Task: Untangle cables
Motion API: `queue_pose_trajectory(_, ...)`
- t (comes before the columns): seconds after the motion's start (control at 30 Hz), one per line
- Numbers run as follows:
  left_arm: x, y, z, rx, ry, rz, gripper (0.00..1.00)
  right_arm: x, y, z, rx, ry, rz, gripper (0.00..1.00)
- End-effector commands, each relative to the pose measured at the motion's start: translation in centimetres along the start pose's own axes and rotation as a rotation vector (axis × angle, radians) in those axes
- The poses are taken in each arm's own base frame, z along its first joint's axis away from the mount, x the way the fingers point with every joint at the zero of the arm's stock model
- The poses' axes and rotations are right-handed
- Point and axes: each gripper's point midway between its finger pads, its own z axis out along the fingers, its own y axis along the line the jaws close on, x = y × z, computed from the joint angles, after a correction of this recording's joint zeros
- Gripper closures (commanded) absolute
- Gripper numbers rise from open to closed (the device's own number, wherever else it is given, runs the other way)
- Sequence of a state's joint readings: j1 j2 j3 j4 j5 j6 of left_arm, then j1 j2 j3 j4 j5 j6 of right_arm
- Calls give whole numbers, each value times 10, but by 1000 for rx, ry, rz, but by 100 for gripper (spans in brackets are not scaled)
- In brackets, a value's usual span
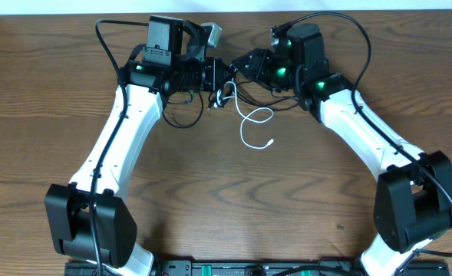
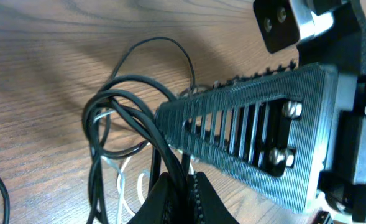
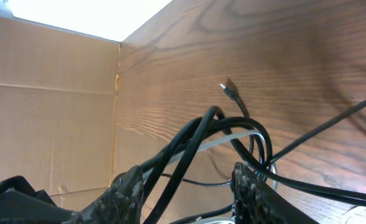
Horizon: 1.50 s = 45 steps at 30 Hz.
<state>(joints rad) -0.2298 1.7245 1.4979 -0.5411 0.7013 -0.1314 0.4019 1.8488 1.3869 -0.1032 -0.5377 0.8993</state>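
Robot lab bench: wood-grain table (image 1: 226, 207) walled by plain cardboard panels (image 3: 46, 93).

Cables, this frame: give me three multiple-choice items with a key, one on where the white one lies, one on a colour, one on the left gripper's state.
1. Where does the white cable mostly lie?
A) coiled inside a box
B) looped flat on the table
C) hanging off the table edge

2. What colour is the cable caught in the left gripper?
A) black
B) red
C) yellow

3. What state is the left gripper in?
A) wide open, holding nothing
B) out of every view
C) shut on the black cable

Key:
1 B, the overhead view shows its loop and free end resting on the wood.
2 A, the left wrist view shows dark strands running into the gripper.
3 C, the gripper's fingers meet with those strands pinched between them.
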Motion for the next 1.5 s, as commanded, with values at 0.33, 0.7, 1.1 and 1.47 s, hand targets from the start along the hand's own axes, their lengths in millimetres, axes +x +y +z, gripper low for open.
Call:
queue_pose_trajectory(0.33,0,-13,-1,55,3,6,93,30,-13,33,14,92,5,58)
queue_pose_trajectory(0.7,0,-12,-1,54,2,6,93,20,-18,33,47,37,-22,74)
queue_pose_trajectory(1.1,-7,31,-4,-194,-50,-69,92,-3,-27,0,5,62,-172,99)
queue_pose_trajectory(1.47,10,99,-34,-610,-40,-147,92,-63,23,-143,-178,-82,-347,99)
